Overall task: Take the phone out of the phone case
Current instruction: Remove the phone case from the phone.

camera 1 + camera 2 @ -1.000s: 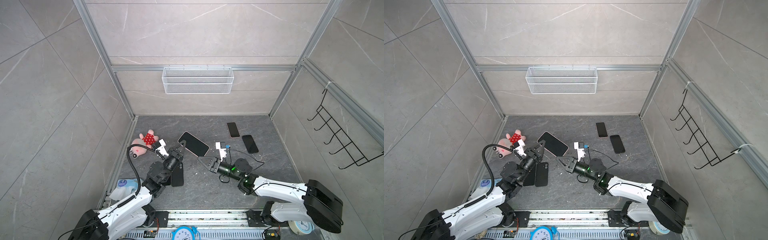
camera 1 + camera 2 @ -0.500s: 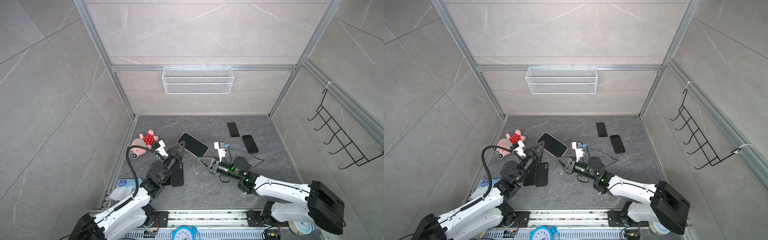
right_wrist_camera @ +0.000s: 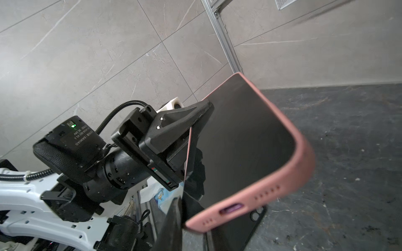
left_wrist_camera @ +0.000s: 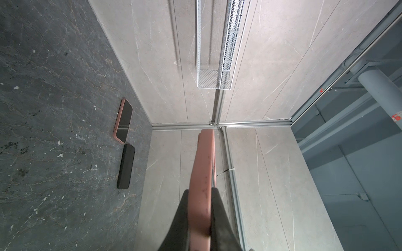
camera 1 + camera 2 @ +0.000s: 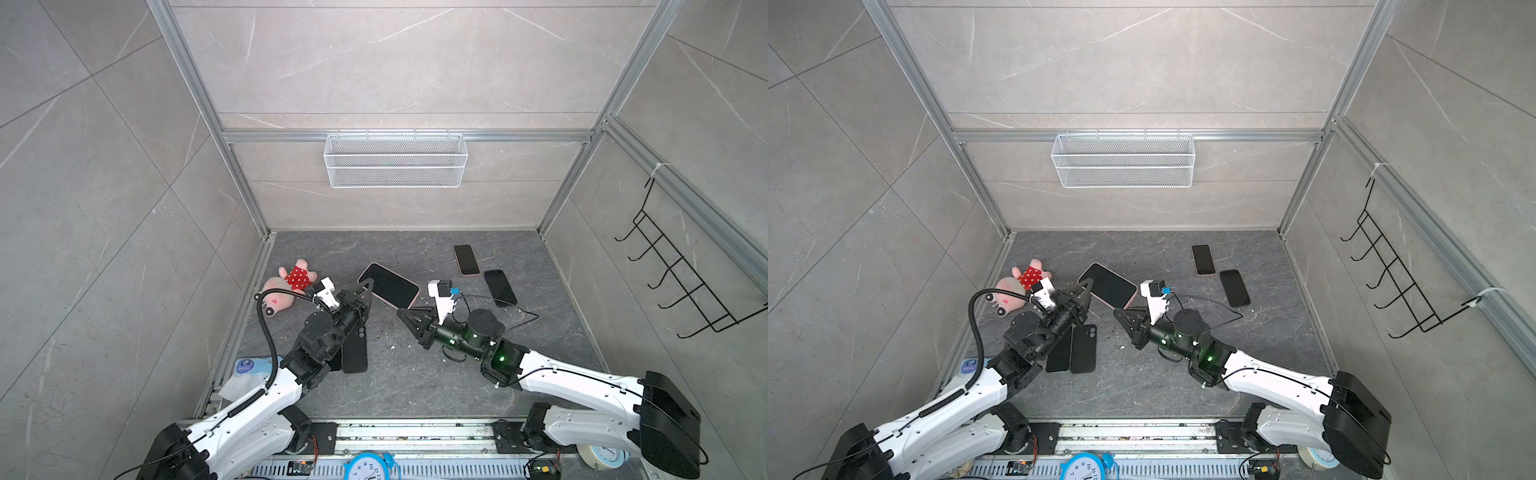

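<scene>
While the left gripper (image 5: 368,287) holds one end, its jaws are squeezed narrow onto the rim of the pink phone case (image 4: 201,173) near one corner. The left wrist view has that rim edge-on, wedged tight between the two black fingers (image 4: 185,217). The phone (image 5: 388,285) sits in the case, screen up, lifted off the floor and stretched between the two tools.

The right gripper (image 5: 401,310) meets it from the opposite end with its jaws close together and its tip right at the case's corner. It's pinching that corner, not only touching it.

View differences:
- **Both top views:** they give the whole layout, but the case is only a thin pink line around the screen.
- **Right wrist view:** it shows the case's short end with the charging port (image 3: 230,209) and speaker holes. One right finger (image 3: 173,217) sits just beside the corner, and a black case (image 3: 239,223) lies on the floor under the held one.
- **A top view:** it adds a second dark slab (image 5: 1059,353) right beside that black case, under the left arm.
- **Left wrist view:** it catches two spare phones on the floor out past the left gripper's tips, a pink-cased one (image 4: 123,120) and a black one (image 4: 126,166), end to end and nearly touching.
</scene>
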`<action>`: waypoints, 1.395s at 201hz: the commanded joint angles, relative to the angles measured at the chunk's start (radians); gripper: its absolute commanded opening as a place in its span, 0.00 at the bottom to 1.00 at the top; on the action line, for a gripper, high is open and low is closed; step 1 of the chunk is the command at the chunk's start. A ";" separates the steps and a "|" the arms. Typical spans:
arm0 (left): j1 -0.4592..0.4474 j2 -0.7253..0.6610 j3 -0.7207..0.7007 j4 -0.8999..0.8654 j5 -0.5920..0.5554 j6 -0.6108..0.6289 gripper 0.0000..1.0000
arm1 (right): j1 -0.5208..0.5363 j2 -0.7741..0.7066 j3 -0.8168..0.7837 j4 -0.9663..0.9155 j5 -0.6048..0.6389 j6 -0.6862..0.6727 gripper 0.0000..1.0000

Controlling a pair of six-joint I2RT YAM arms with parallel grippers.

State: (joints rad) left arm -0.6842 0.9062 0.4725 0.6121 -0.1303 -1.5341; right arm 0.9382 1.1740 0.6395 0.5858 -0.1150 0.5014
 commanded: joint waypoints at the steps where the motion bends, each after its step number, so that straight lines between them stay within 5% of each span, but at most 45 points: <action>1: -0.009 -0.010 0.068 -0.006 0.054 0.032 0.00 | -0.016 0.019 -0.002 -0.157 0.159 -0.223 0.00; 86: -0.008 -0.006 0.103 -0.023 0.063 0.043 0.00 | -0.016 -0.021 -0.076 -0.085 0.197 -0.292 0.00; 117: 0.011 -0.031 0.117 -0.039 0.089 0.092 0.00 | -0.016 -0.103 -0.134 -0.122 0.172 -0.241 0.33; 145: 0.105 -0.048 0.208 -0.154 0.284 0.209 0.00 | -0.017 -0.225 -0.114 -0.349 0.142 -0.208 0.55; 182: 0.262 0.005 0.432 -0.442 0.711 0.534 0.00 | -0.021 -0.380 -0.036 -0.621 0.028 -0.280 0.69; 241: 0.267 0.149 0.680 -0.755 1.124 1.097 0.00 | -0.021 -0.321 0.208 -0.918 -0.087 -0.454 0.70; 280: 0.267 0.139 0.676 -0.731 1.228 1.216 0.00 | -0.021 -0.224 0.325 -1.014 -0.184 -0.565 0.66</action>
State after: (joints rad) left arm -0.4183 1.0664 1.1114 -0.1467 0.9333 -0.4763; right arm 0.9215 0.9001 0.9020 -0.3145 -0.2031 0.0395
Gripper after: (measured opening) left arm 0.119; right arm 0.674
